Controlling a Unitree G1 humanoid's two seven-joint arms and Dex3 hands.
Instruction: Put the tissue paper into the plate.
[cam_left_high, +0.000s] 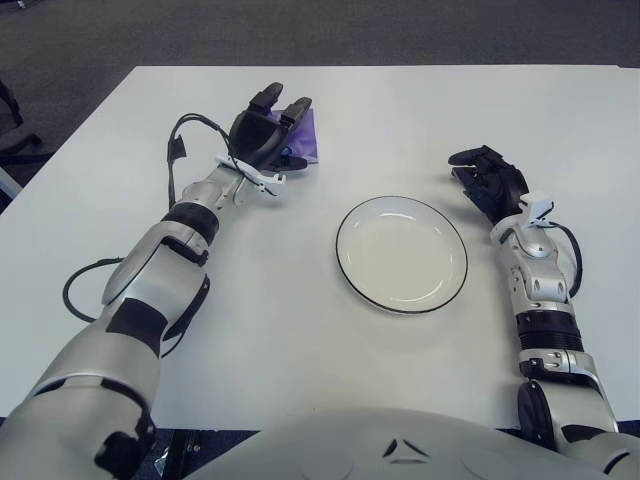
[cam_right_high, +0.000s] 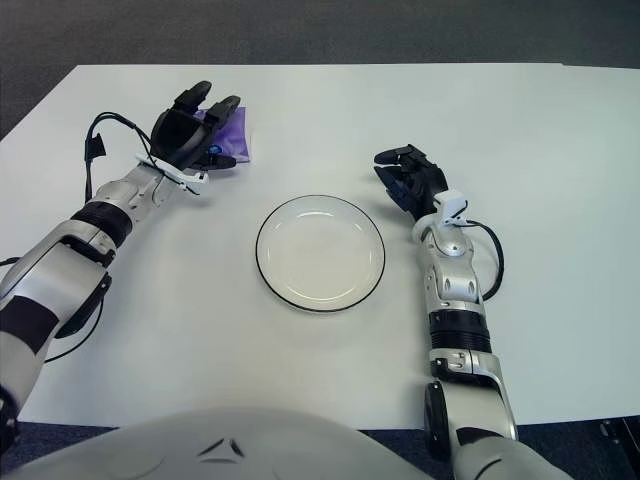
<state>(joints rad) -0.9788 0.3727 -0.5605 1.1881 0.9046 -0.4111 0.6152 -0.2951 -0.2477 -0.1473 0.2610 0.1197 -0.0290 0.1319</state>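
A purple tissue packet (cam_left_high: 305, 142) lies on the white table, far left of centre. My left hand (cam_left_high: 272, 128) reaches over the packet's left part. Its two long fingers stretch out past the far edge and the thumb lies along the near edge. The fingers are spread and not closed on the packet, and much of it is hidden under the palm. A white plate (cam_left_high: 347, 226) with a thin dark rim sits empty in the middle of the table. My right hand (cam_left_high: 482, 174) shows just right of the plate, relaxed and holding nothing.
A black cable (cam_left_high: 178, 160) loops off the left wrist above the table. The table's far edge (cam_left_high: 400, 66) borders dark carpet. Bare tabletop separates the packet from the plate.
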